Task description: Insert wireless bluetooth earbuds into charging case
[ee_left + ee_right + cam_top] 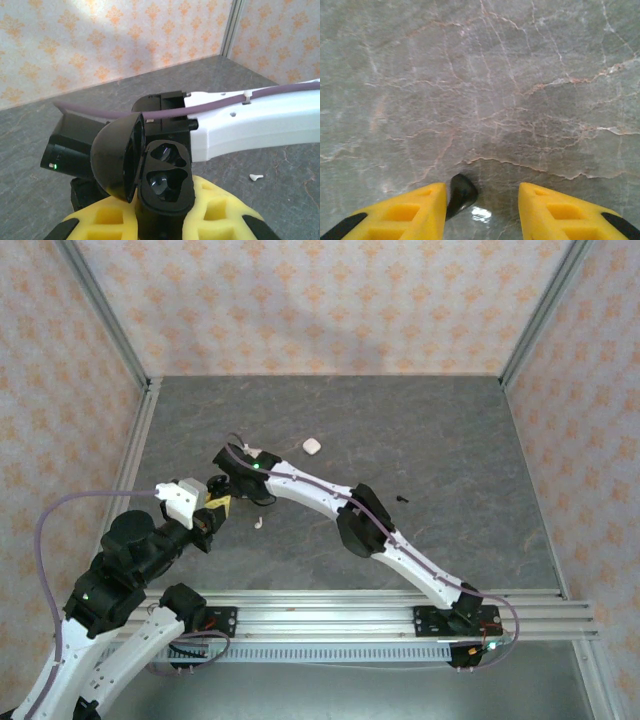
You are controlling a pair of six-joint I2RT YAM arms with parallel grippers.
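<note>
My left gripper (165, 212) is shut on a black charging case (165, 182) and holds it upright. The case's domed lid (117, 155) is swung open to the left, and both wells are empty. In the top view the left gripper (212, 512) sits at the table's left, with the right arm's wrist (235, 462) just behind it. My right gripper (481, 195) points down at the table, jaws apart. A small glossy black earbud (461, 194) lies right beside its left finger (415, 207), not clamped. A tiny white stemmed bud (255, 177) (258, 523) lies on the table to the right of the case.
A white rounded pebble-like object (311, 445) rests farther back on the grey marbled table (450, 430). A small black speck (402, 498) lies right of the right arm (360, 520). Patterned walls enclose the table on three sides.
</note>
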